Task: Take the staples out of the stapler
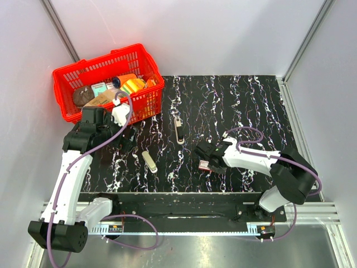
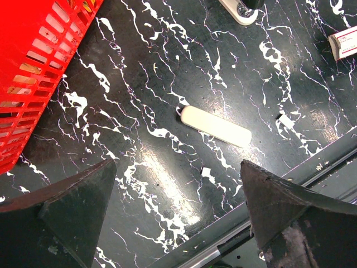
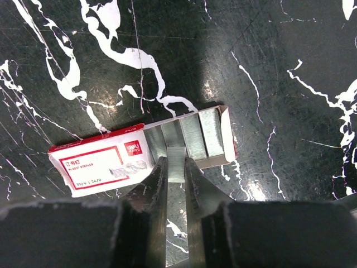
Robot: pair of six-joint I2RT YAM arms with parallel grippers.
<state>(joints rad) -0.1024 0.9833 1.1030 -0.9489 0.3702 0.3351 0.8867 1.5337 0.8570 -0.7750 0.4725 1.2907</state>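
A black marbled counter (image 1: 251, 111) carries the stapler (image 1: 178, 131) at its middle. Near the near edge, the right end effector (image 3: 176, 167) pinches a staple strip (image 3: 176, 159) in the opened staple box (image 3: 100, 164). The left end effector (image 2: 177, 167) gapes wide.

You see the stapler (image 1: 178, 131) lying flat mid-mat: slim, cream and black, long axis running near to far. The staple box (image 3: 100, 167) is white with red trim and lies flat on the mat. Its tray (image 3: 192, 137) is slid out one end, with grey strips side by side inside. One staple strip (image 3: 176, 170) pokes out of the tray's edge, pinched by the right gripper (image 3: 175, 163).
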